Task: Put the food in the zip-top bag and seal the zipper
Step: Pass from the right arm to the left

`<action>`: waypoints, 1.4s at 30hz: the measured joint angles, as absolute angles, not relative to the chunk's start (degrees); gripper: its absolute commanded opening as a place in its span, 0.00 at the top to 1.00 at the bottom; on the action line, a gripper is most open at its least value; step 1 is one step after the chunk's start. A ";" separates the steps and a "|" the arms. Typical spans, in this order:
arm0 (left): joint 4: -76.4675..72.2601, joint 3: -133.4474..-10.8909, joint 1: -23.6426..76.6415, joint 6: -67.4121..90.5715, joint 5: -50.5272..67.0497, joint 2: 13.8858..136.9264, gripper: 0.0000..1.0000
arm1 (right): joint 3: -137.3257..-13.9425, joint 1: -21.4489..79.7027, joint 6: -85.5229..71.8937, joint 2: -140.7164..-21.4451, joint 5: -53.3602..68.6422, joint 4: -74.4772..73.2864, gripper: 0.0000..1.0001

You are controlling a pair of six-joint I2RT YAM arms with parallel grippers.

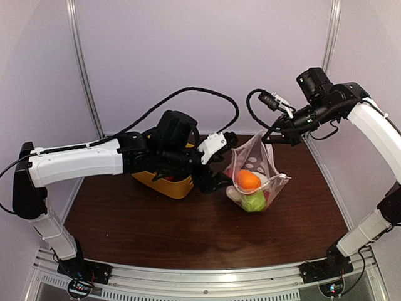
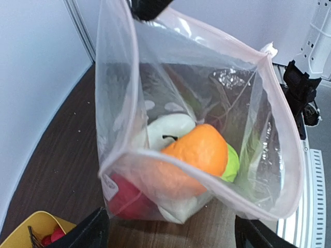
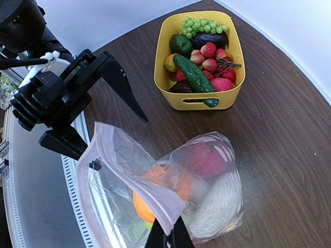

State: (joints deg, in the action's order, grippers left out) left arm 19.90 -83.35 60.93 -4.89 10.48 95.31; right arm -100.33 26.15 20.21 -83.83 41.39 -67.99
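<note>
Zip-top bag (image 1: 258, 164): centre-right of top view, standing on table (image 1: 188, 232), mouth open.
Contents: orange piece (image 2: 199, 150), green piece (image 2: 231, 163), white piece (image 2: 170, 126), red piece (image 2: 124, 199).
Zipper (image 2: 133, 77): unsealed.
Right gripper (image 3: 168, 238): fingers pinched together on the bag's upper edge.
Left gripper (image 2: 173, 235): fingers spread apart just left of the bag, holding nothing.
Yellow tub (image 3: 207, 101): left of the bag, holding grapes (image 3: 202, 25), cucumber (image 3: 194, 77) and other food.

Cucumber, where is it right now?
In the right wrist view, the cucumber lies diagonally atop the other food in the yellow tub, which sits left of the zip-top bag in the top view.
</note>
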 measured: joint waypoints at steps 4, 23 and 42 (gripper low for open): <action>14.76 -83.35 61.43 -7.44 7.60 95.37 0.18 | -101.69 27.59 20.86 -84.25 41.65 -69.28 1.00; 4.01 -83.44 61.47 -10.87 17.26 98.87 1.00 | -103.13 29.19 22.39 -86.80 39.00 -71.44 0.89; 6.09 -84.66 61.34 1.37 14.22 100.01 1.00 | -92.27 8.75 48.49 -76.44 45.28 -76.44 0.57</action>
State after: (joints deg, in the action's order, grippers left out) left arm 6.09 -84.66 61.34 1.37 14.22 100.01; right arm -92.27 8.75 48.49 -76.44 45.28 -76.44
